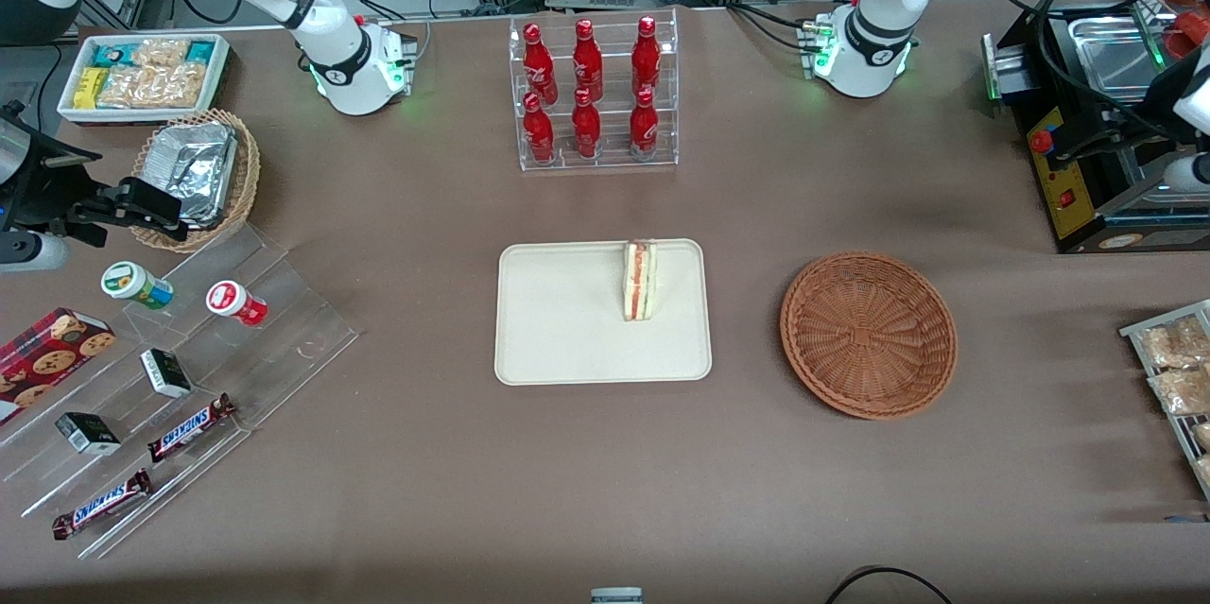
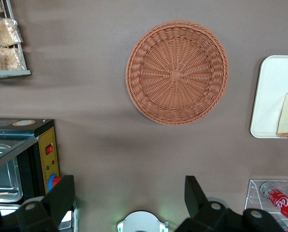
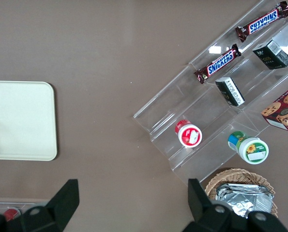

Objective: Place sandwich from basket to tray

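The tray (image 1: 567,339) lies mid-table with the basket (image 1: 868,334) beside it, toward the working arm's end. The sandwich (image 1: 639,281) stands on the tray. The gripper (image 2: 129,195), apparently raised well above the table, hangs spread apart, grasping nothing.

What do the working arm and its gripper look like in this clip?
The left arm is glossy white with rounded casings, a black band with a small logo at the joint, and green lights glowing on its base. Black cables run near the base. Its gripper has two matt black, wedge-shaped fingers standing wide apart, on black rounded mounts with grey screws. It sits high above the brown table, with the basket under its camera.
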Motion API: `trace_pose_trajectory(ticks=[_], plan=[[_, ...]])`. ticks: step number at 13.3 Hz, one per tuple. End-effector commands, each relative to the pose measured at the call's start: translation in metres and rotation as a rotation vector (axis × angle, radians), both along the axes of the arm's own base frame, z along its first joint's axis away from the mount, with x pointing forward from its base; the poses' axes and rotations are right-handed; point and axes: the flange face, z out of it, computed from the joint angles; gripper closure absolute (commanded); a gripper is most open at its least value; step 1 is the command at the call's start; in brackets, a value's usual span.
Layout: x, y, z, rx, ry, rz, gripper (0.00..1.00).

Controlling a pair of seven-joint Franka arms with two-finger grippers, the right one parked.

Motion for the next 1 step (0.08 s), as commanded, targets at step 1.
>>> trace_pose_trajectory(ticks=[1], plan=[[0.0001, 0.0035, 0.0083, -0.008, -0.018, -0.015, 0.0]])
